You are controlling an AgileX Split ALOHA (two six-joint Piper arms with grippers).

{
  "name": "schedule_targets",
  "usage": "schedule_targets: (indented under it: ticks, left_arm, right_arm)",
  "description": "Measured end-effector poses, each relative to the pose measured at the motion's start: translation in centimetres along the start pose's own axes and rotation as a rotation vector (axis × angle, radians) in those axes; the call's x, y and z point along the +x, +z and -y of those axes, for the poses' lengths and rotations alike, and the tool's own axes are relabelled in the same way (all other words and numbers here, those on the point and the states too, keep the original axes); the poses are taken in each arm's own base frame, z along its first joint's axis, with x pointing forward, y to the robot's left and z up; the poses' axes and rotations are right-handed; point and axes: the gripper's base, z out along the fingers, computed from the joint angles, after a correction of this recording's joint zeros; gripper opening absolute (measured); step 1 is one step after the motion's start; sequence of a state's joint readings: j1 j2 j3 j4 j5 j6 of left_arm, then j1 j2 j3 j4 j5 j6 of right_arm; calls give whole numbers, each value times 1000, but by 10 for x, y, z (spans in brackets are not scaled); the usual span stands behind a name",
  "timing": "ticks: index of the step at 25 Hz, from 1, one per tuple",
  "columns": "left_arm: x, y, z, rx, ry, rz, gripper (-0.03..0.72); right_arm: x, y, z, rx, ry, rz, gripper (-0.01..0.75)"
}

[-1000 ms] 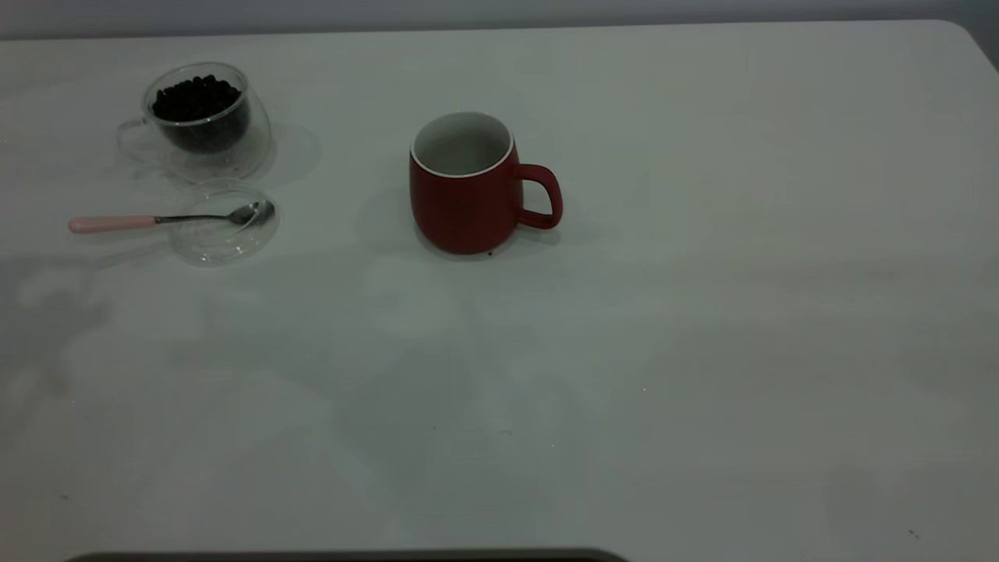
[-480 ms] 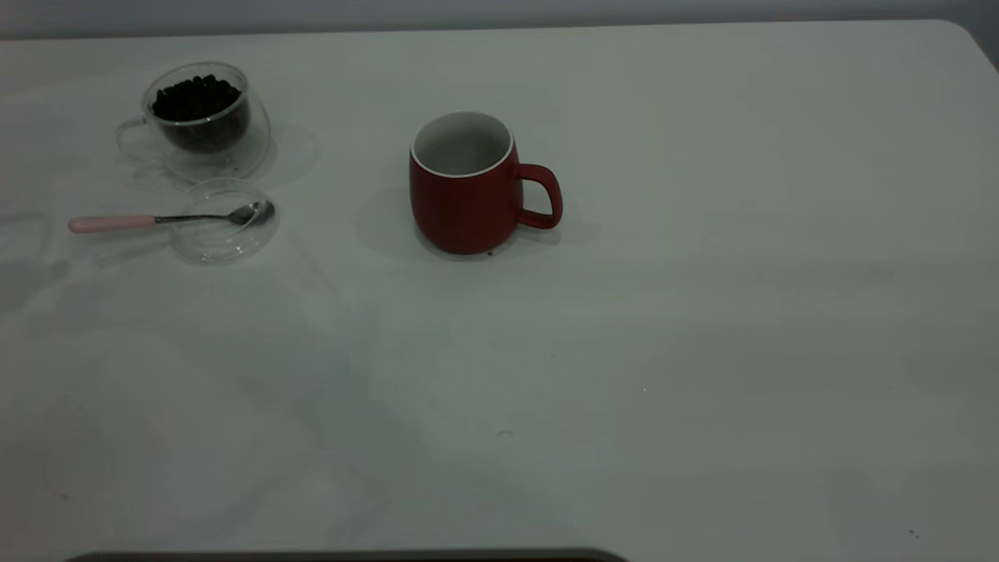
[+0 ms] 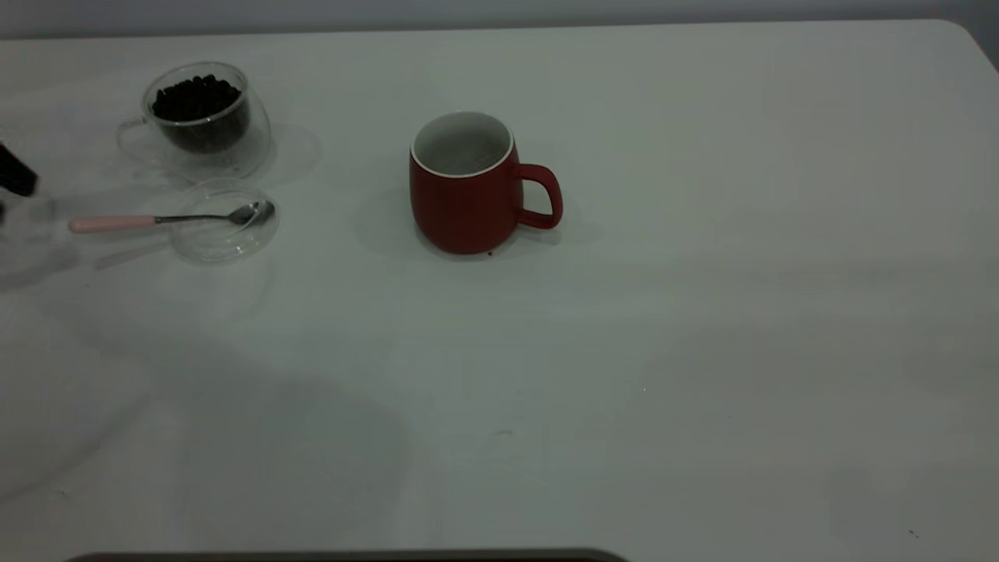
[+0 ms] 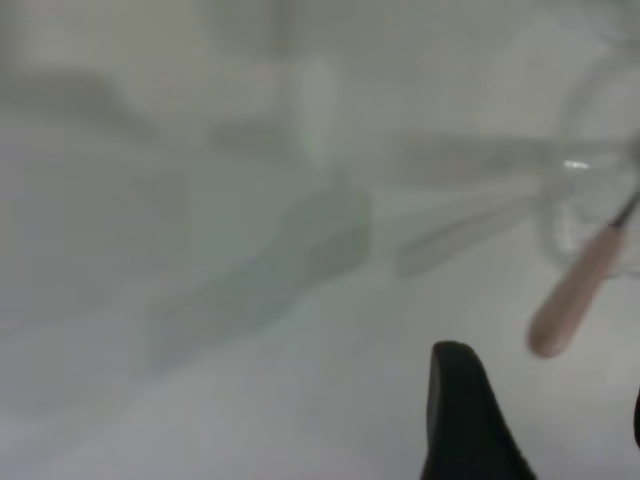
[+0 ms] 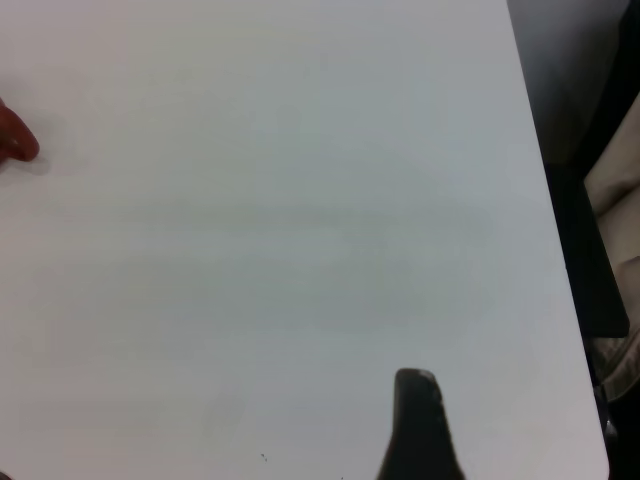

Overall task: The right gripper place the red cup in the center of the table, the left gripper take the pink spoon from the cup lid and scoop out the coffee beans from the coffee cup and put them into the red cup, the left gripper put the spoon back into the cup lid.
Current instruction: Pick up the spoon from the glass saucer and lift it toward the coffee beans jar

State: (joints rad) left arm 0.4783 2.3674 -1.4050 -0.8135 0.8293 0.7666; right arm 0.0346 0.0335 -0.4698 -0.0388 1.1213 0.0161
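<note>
The red cup [image 3: 468, 187] stands upright near the middle of the table [image 3: 702, 312], handle to the right, its white inside showing. At the back left the clear coffee cup [image 3: 204, 117] holds the coffee beans [image 3: 195, 97]. In front of it lies the cup lid [image 3: 225, 226], with the pink spoon [image 3: 109, 224] resting across it, bowl on the lid and handle out to the left. My left gripper [image 3: 14, 176] shows at the left edge, left of the handle. In the left wrist view the left gripper [image 4: 545, 430] is open and empty, short of the pink spoon [image 4: 575, 295]. My right gripper [image 5: 418, 425] hovers over bare table near the right edge.
The table's right edge [image 5: 560, 260] runs close beside the right gripper, with dark floor and a pale object beyond it. A sliver of the red cup [image 5: 15, 135] shows far off in the right wrist view. A dark strip [image 3: 351, 556] lines the table's front edge.
The left gripper has come into the exterior view at the left edge, and the shadows on the table have shifted. The cups, lid and spoon have not moved.
</note>
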Motion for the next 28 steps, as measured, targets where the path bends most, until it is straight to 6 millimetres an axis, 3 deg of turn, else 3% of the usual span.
schedule_targets:
  ticks: [5,9,16,28]
  left_arm:
    - [5,16,-20,96,19,11,461]
    - [5,19,-21,108,80,18,475]
    - [8,26,-21,161,78,-4,628]
    - [5,49,-16,254,23,44,583]
  right_arm:
    - [0,0,0,0,0,0,581]
    - [0,0,0,0,0,0,581]
    - [0,0,0,0,0,0,581]
    - [0,0,0,0,0,0,581]
